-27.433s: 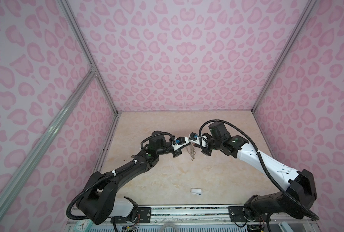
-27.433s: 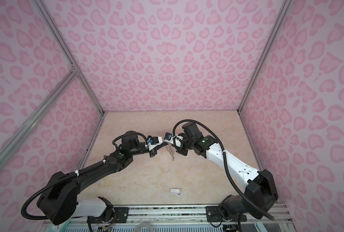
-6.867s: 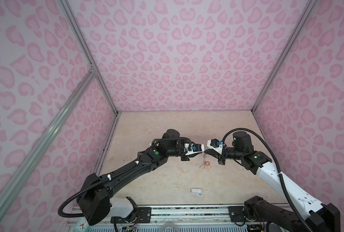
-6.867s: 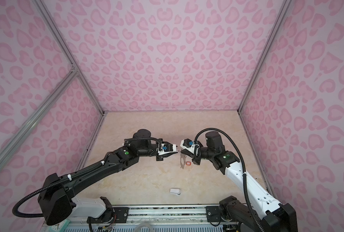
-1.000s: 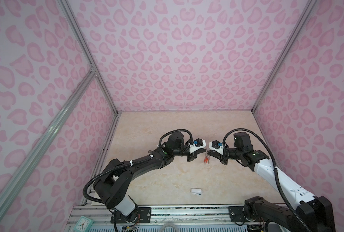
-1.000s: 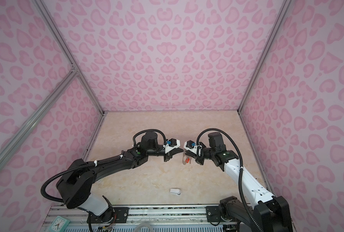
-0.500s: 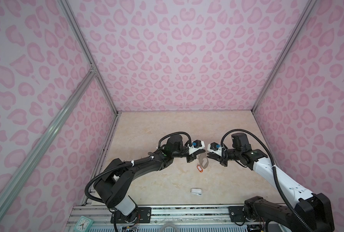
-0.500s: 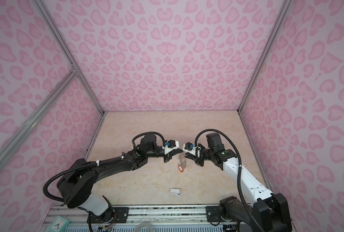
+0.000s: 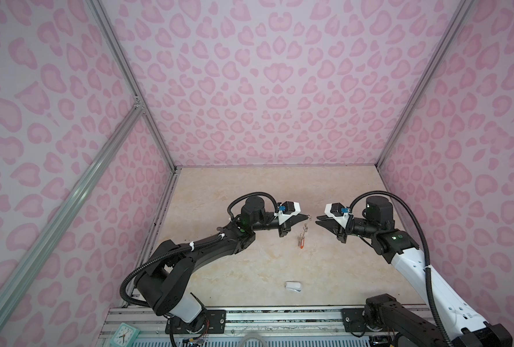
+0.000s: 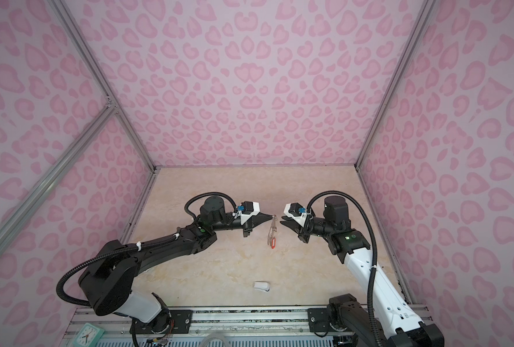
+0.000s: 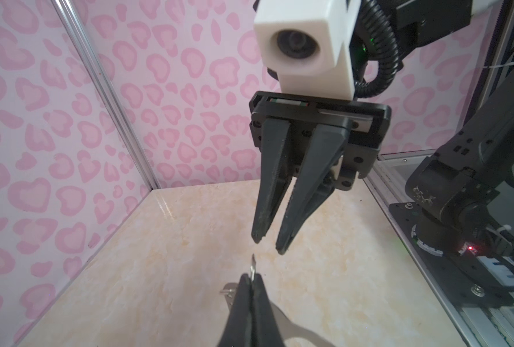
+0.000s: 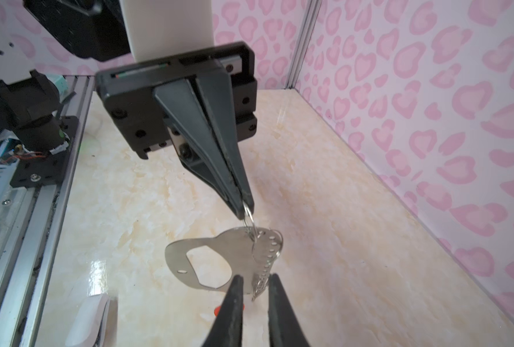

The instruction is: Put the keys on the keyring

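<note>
The keyring [image 12: 213,255], a flat grey plate with an oval cut-out, hangs in the air from one of its wire rings [image 12: 249,217]. My left gripper [image 9: 308,215] [image 10: 272,217] [image 11: 252,278] is shut on that ring. An orange-red tag [image 9: 301,242] [image 10: 273,242] [image 12: 218,311] dangles below the plate; its key is too thin to make out. My right gripper [image 9: 317,219] [image 10: 281,221] [image 12: 255,278] faces the left one a short way to the right. Its jaws stand slightly open with nothing gripped.
A small white rounded object [image 9: 293,286] [image 10: 261,286] [image 12: 90,318] lies on the marble floor near the front rail. Pink patterned walls close in the back and both sides.
The right gripper has drawn back to the right, away from the keyring, with its jaws a little wider. The keyring with the orange tag now hangs from the left gripper alone.
</note>
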### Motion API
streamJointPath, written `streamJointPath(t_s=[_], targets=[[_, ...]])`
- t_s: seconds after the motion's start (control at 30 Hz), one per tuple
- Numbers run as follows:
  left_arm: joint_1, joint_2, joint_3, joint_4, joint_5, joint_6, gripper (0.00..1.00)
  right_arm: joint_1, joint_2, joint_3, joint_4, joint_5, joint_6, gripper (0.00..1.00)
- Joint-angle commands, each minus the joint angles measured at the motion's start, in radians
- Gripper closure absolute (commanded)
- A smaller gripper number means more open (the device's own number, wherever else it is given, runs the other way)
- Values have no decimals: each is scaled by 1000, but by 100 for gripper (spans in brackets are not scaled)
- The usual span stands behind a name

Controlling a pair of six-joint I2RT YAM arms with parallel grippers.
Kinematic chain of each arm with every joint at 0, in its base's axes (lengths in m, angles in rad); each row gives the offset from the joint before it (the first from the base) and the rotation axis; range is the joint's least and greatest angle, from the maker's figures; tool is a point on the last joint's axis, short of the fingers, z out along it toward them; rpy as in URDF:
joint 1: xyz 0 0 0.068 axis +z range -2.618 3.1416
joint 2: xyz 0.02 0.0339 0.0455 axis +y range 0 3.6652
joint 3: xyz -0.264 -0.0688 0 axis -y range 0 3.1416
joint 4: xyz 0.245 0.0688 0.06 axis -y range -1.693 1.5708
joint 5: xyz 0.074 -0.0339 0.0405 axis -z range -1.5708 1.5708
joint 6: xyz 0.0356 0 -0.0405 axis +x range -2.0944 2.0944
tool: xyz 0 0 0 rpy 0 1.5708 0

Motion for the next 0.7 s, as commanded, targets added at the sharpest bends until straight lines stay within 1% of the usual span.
streamJointPath(t_s=[0.0, 0.33, 0.67], targets=[[3, -16, 15, 102, 40, -48, 97, -1, -5, 6, 114, -85, 102, 83], [4, -44, 6, 149, 72, -87, 97, -2, -30, -11, 155, -106, 161, 83], [-2, -49, 6, 158, 91, -98, 97, 33, -28, -10, 172, -128, 181, 83]])
